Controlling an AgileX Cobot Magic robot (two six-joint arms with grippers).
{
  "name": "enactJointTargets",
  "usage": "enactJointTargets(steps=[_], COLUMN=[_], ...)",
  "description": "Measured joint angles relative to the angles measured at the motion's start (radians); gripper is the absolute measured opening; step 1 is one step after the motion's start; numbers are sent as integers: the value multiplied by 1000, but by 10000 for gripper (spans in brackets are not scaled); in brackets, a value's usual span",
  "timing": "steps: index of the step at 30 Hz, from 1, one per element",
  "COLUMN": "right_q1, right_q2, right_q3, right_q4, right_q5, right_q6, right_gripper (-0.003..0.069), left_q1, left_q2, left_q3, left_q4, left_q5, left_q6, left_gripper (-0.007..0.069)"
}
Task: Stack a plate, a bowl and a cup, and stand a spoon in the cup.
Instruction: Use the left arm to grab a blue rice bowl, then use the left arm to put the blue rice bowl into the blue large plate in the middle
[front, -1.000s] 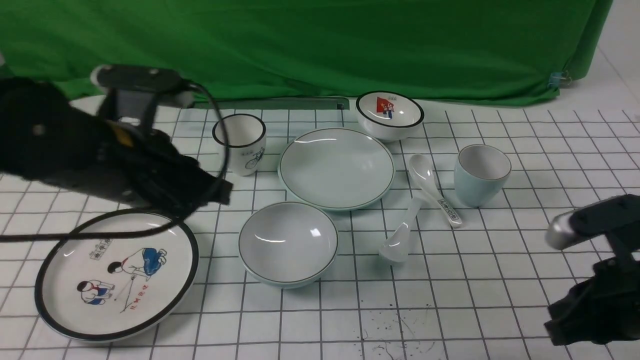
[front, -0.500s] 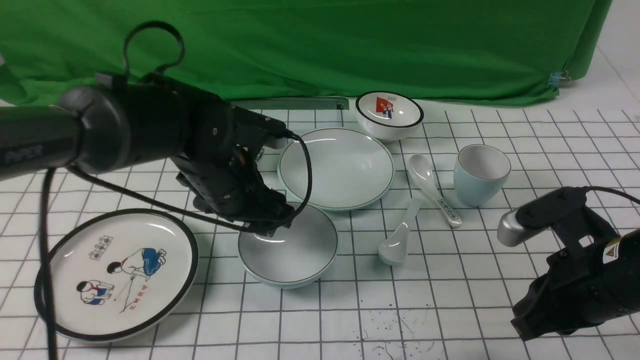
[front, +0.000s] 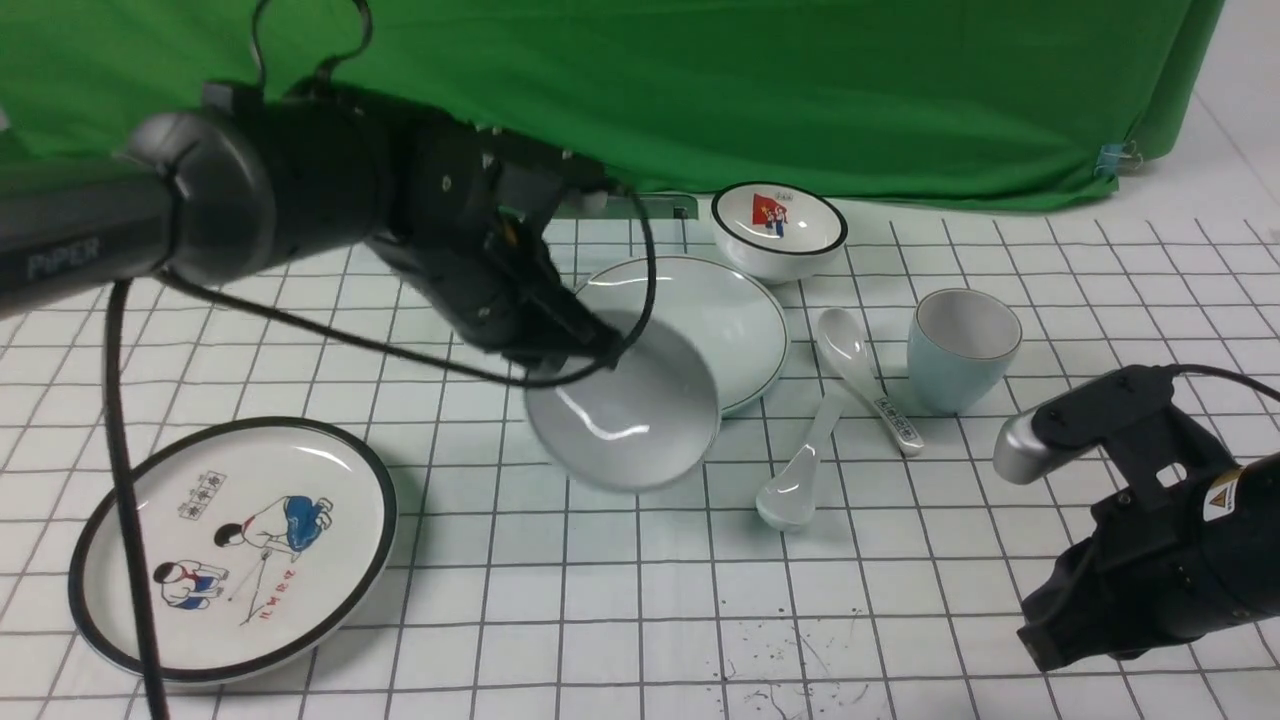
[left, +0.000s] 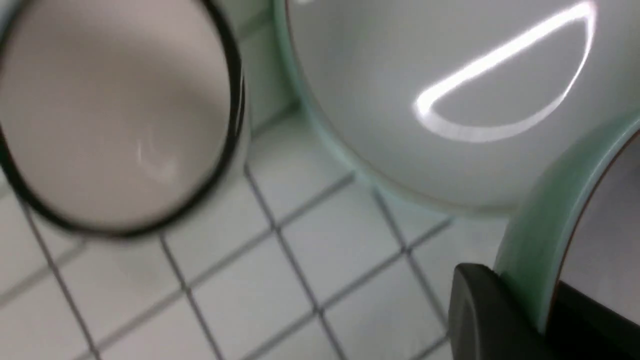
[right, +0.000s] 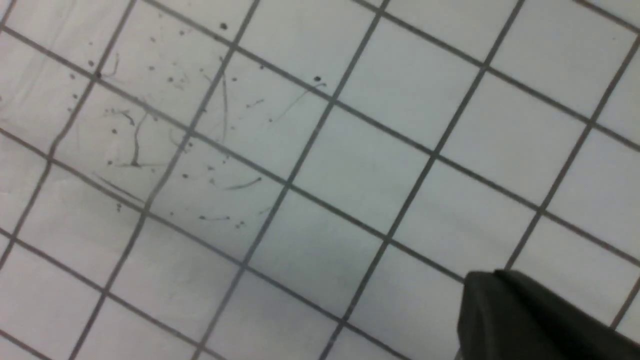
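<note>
The left gripper (front: 565, 350) is clamped on the left rim of the bowl (front: 625, 410), which is held tilted over the near edge of the plate (front: 720, 300); a black-rimmed cup (left: 115, 115) stands just beside it. The spoon (front: 800, 470) and a labelled spoon (front: 870, 380) lie between the plate and the cup (front: 960, 350); the right gripper (front: 1055, 635), jaws together, hangs low and well apart from them.

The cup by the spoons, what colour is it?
The cup is pale blue outside, white inside; clearest in the front view.

Pale bluish-white bowl (front: 625, 415), dark rim line; pale blue cup (front: 960, 355); green backdrop (front: 800, 90); white black-gridded table (front: 900, 600).
</note>
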Motion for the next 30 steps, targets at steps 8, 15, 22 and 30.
enactJointTargets(steps=[8, 15, 22, 30], right_q1=[0, 0, 0, 0], right_q2=[1, 1, 1, 1], right_q3=[0, 0, 0, 0], right_q4=[1, 1, 1, 1], right_q5=[-17, -18, -18, -11], right_q6=[7, 7, 7, 7], right_gripper=[13, 13, 13, 15], left_q1=[0, 0, 0, 0], left_q2=[193, 301, 317, 317], left_q3=[-216, -295, -304, -308], left_q4=[-6, 48, 147, 207], left_q5=[-138, -143, -164, -175], left_q6=[-3, -55, -102, -112], left_gripper=[-11, -11, -11, 87])
